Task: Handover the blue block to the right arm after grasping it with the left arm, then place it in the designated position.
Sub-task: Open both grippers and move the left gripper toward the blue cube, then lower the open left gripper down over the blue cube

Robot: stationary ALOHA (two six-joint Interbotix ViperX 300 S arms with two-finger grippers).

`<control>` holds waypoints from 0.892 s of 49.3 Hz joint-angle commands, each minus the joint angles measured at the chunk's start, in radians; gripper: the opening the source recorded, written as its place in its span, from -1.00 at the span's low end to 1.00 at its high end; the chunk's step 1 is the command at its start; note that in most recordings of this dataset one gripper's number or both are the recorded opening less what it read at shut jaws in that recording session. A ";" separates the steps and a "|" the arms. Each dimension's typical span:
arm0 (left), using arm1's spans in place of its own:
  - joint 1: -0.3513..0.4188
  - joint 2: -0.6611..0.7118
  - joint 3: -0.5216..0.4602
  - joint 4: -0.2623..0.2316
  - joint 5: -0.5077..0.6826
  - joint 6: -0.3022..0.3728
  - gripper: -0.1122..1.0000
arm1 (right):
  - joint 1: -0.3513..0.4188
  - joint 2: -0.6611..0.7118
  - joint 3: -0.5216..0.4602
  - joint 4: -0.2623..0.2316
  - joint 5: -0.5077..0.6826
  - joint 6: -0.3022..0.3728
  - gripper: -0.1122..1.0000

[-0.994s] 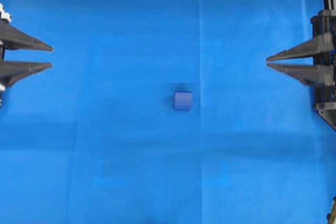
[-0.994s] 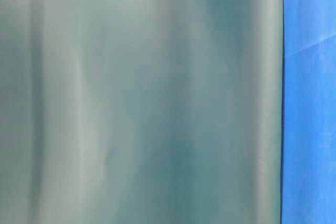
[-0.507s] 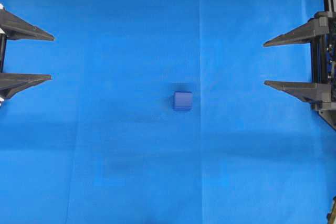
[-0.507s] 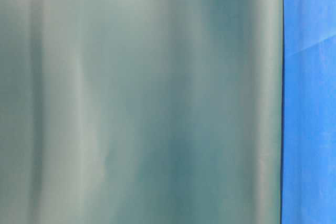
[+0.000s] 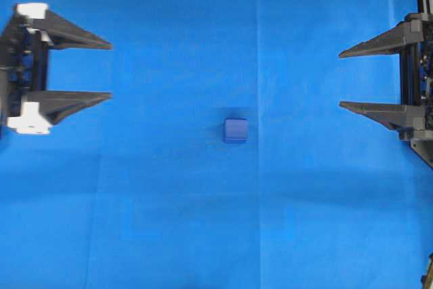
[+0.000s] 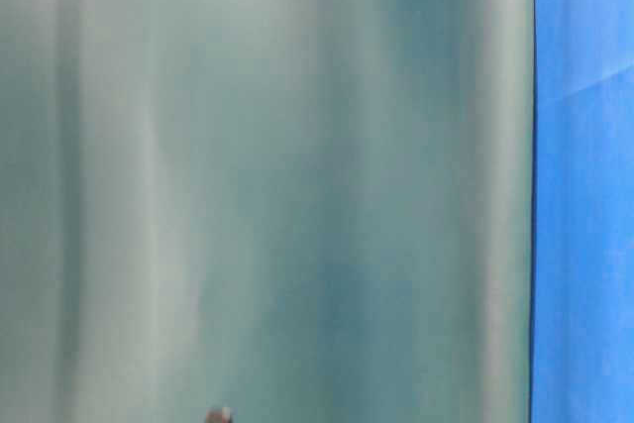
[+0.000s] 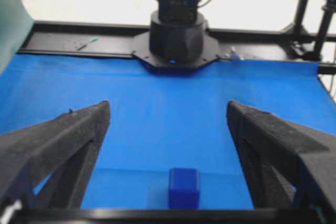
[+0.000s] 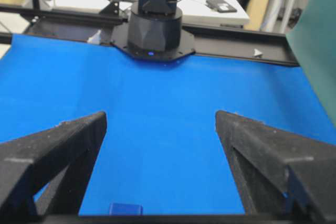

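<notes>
The blue block (image 5: 235,130) lies alone on the blue cloth near the middle of the overhead view. It also shows low in the left wrist view as the blue block (image 7: 184,188), and just at the bottom edge of the right wrist view as the blue block (image 8: 125,209). My left gripper (image 5: 110,70), with white blocks on its frame, stands open at the left, well short of the block, tips pointing right. At the right edge my right gripper (image 5: 340,79) is open too, tips pointing left. Nothing sits between either pair of fingers.
Blue cloth (image 5: 169,221) covers the whole work surface. The right arm's black base (image 7: 176,40) stands at the cloth's far edge in the left wrist view; the left arm's base (image 8: 154,32) does in the right wrist view. A grey-green backdrop (image 6: 267,185) fills the table-level view.
Both grippers opened wide from nearly shut. The left gripper then slid right, farther into the overhead view, toward the block. The right gripper stayed in place; the block has not moved.
</notes>
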 commanded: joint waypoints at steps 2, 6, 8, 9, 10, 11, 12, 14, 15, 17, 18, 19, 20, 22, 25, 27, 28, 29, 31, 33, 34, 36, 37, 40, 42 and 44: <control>0.003 0.094 -0.081 0.002 -0.051 -0.002 0.88 | -0.002 0.006 -0.025 0.003 -0.009 0.002 0.95; 0.002 0.167 -0.127 0.002 -0.078 -0.002 0.88 | -0.003 0.006 -0.028 0.003 -0.009 0.002 0.95; 0.003 0.202 -0.153 0.002 -0.081 -0.002 0.88 | -0.002 0.006 -0.028 0.003 -0.009 0.002 0.95; 0.003 0.222 -0.169 0.000 -0.081 -0.002 0.88 | -0.002 0.006 -0.028 0.003 -0.009 0.002 0.95; 0.003 0.241 -0.183 0.002 -0.081 -0.002 0.88 | -0.002 0.006 -0.028 0.003 -0.009 0.002 0.95; 0.002 0.259 -0.198 0.002 -0.081 -0.002 0.88 | -0.002 0.006 -0.028 0.003 -0.009 0.002 0.95; 0.002 0.278 -0.213 0.002 -0.080 -0.002 0.88 | -0.003 0.006 -0.028 0.003 -0.009 0.002 0.95; 0.000 0.308 -0.244 0.002 -0.077 -0.002 0.88 | -0.003 0.006 -0.028 0.003 -0.009 0.002 0.95; -0.002 0.324 -0.258 0.002 -0.075 -0.003 0.88 | -0.003 0.006 -0.028 0.003 -0.008 0.002 0.95; -0.002 0.353 -0.287 0.002 -0.072 -0.002 0.88 | -0.005 0.003 -0.028 0.003 -0.009 0.002 0.95; -0.003 0.371 -0.308 0.002 -0.072 -0.003 0.88 | -0.005 0.006 -0.028 0.003 -0.009 0.002 0.95; -0.003 0.385 -0.322 0.002 -0.071 -0.003 0.88 | -0.005 0.006 -0.028 0.003 -0.009 0.002 0.95; -0.003 0.397 -0.337 0.002 -0.071 -0.002 0.88 | -0.005 0.006 -0.028 0.003 -0.009 0.002 0.95; -0.003 0.422 -0.362 0.000 -0.072 -0.002 0.87 | -0.006 0.006 -0.028 0.003 -0.011 0.002 0.95; -0.003 0.457 -0.393 0.000 -0.071 -0.002 0.87 | -0.008 0.003 -0.028 0.003 -0.012 0.002 0.95; -0.003 0.479 -0.413 0.002 -0.071 -0.002 0.87 | -0.009 0.003 -0.028 0.003 -0.012 0.002 0.95; -0.003 0.488 -0.420 0.002 -0.067 -0.002 0.87 | -0.009 0.006 -0.028 0.003 -0.012 0.002 0.95; -0.003 0.497 -0.430 0.002 -0.067 -0.002 0.87 | -0.011 0.003 -0.028 0.003 -0.012 0.002 0.95; -0.003 0.515 -0.445 0.002 -0.060 -0.002 0.87 | -0.011 0.003 -0.028 0.003 -0.014 0.002 0.95; -0.003 0.529 -0.460 0.000 -0.054 -0.002 0.87 | -0.011 0.006 -0.028 0.003 -0.012 0.002 0.95; -0.003 0.535 -0.468 0.000 -0.048 -0.002 0.87 | -0.011 0.006 -0.028 0.003 -0.012 0.002 0.95; -0.003 0.546 -0.482 0.002 -0.035 -0.002 0.87 | -0.012 0.003 -0.028 0.003 -0.012 0.002 0.95; -0.003 0.548 -0.486 0.002 -0.028 0.000 0.87 | -0.014 0.003 -0.028 0.003 -0.012 0.002 0.95; -0.003 0.555 -0.500 0.002 -0.015 0.000 0.87 | -0.014 0.006 -0.028 0.003 -0.012 0.002 0.95; -0.002 0.558 -0.506 0.002 -0.011 0.000 0.87 | -0.015 0.006 -0.028 0.003 -0.012 0.002 0.95; -0.002 0.561 -0.509 0.002 -0.008 0.000 0.87 | -0.015 0.006 -0.028 0.003 -0.012 0.002 0.95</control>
